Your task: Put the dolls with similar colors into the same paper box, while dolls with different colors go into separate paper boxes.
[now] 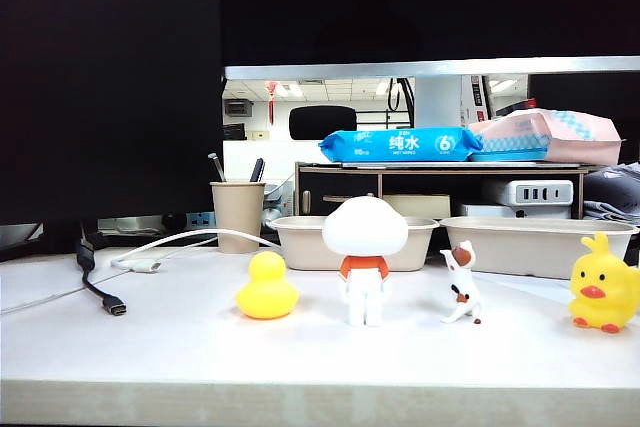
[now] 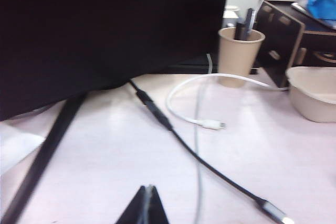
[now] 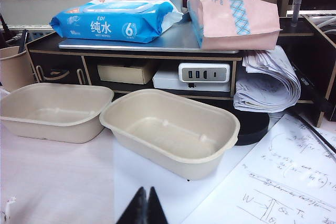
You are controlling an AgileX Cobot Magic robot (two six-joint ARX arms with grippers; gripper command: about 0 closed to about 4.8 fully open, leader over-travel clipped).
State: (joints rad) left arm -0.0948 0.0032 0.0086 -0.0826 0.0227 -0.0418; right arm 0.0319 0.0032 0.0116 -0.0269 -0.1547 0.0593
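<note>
Four dolls (image 1: 365, 259) line the surface (image 1: 160, 347) before two paper boxes (image 3: 173, 129); left tool (image 2: 145, 206) and right tool (image 3: 146, 206) hover pressed together, empty.

Exterior view: low, level with table (image 1: 150, 347), facing the back shelf. Left wrist view: close above table, toward paper cup (image 2: 240, 56). Right wrist view: near both paper boxes (image 3: 173, 129). Shared: cup, boxes, shelf.

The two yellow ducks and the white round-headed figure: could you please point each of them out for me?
Left yellow duck (image 1: 266, 290), exterior view, on its body.
Right yellow duck (image 1: 603, 292), exterior view, on its chest beside the orange beak.
White round-headed figure (image 1: 365, 225), exterior view, on the middle of its head.
</note>
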